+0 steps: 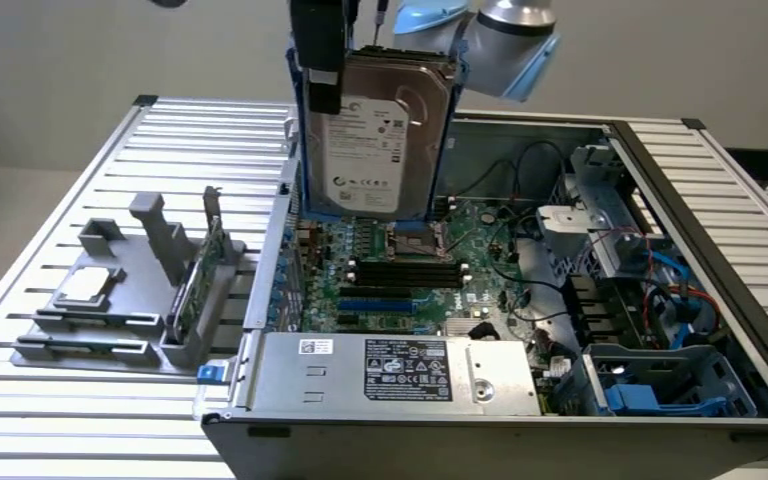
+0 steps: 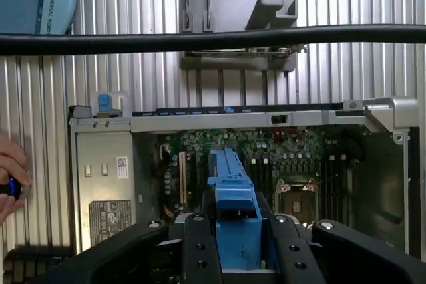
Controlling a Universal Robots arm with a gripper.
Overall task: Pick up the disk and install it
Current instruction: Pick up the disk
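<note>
Right now your gripper (image 2: 241, 257) is clamped on the disk (image 1: 373, 135), with its black fingers (image 2: 200, 251) pressed against either side of the blue carrier. In the exterior view the disk hangs upright at twelve o'clock with its white label facing the camera. It is held up off the boards, over the far part of the open computer case (image 1: 711, 215).

Toward the centre of that view lies the green motherboard (image 1: 398, 270); its processor socket appears just under the disk's lower edge (as that camera sees it). At six o'clock sits the grey power supply (image 1: 398, 370) with its sticker. At four o'clock there is a grey cage with blue plastic parts (image 1: 664, 385).

Out at nine o'clock a grey fixture (image 1: 104, 300) rests on the slatted table (image 1: 37, 420). It carries a small silver chip (image 1: 84, 287) and a green card (image 1: 204, 265) standing on edge.

From the wrist camera you look along the carrier's blue edge to the motherboard beyond. A black cable (image 2: 213, 38) crosses that picture. A person's hand (image 2: 10, 177) shows near the power-supply end of the case, holding something small and blue.
</note>
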